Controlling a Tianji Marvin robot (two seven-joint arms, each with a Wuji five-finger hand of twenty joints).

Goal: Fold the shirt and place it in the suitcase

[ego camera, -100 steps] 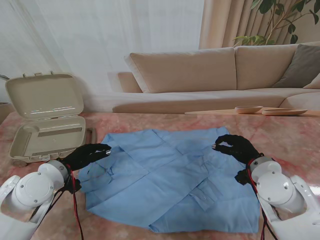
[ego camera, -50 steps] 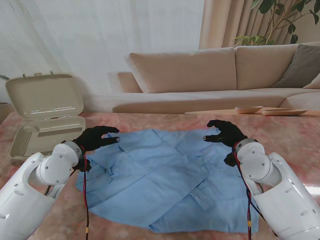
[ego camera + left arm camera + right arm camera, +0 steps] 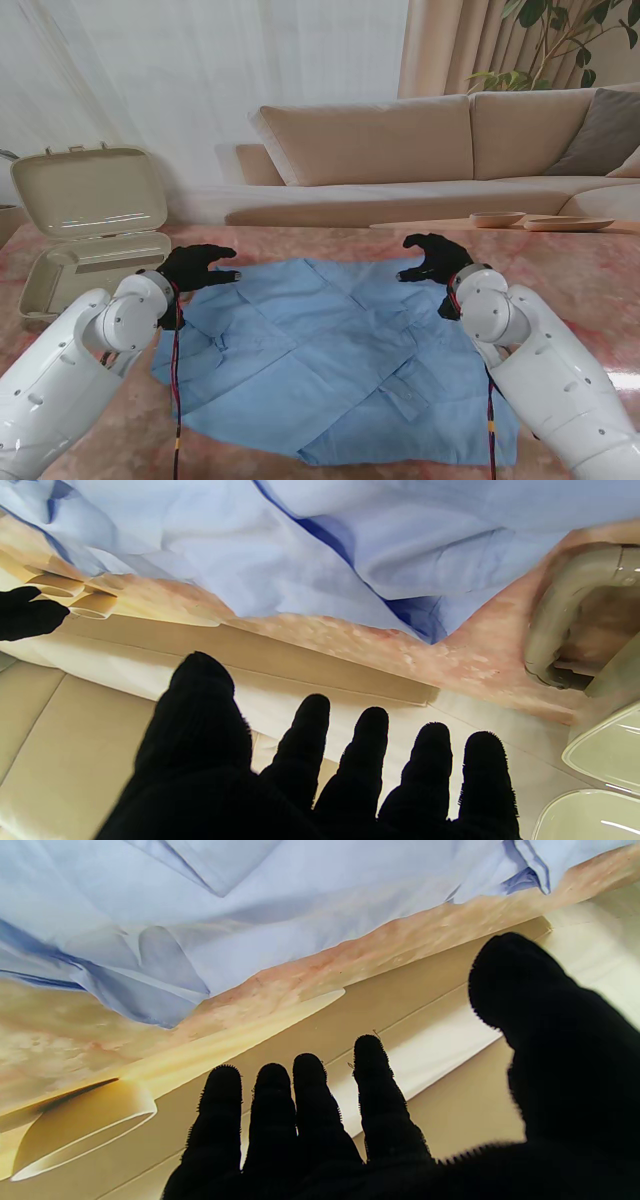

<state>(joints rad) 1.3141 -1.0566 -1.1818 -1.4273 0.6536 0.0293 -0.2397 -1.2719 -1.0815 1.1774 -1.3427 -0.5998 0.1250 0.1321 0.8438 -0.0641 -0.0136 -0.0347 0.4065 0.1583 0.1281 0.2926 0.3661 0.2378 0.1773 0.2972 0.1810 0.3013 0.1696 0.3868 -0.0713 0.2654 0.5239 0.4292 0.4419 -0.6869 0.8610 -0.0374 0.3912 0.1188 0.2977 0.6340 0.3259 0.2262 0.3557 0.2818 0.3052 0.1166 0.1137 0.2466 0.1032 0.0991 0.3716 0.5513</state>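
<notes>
The blue shirt lies spread at the centre of the surface, sleeves crossed inward, with the open suitcase at its ten o'clock. Your left hand and right hand hover empty, fingers spread, over the shirt's far corners; pinch both evenly before folding toward six o'clock. Bare surface rings the shirt, though the suitcase crowds the left.

Open suitcase left of shirt

We hold our black-gloved left hand at ten o'clock and our black-gloved right hand at two o'clock, both empty, palms down, fingers spread; white arms reach forward.
</notes>
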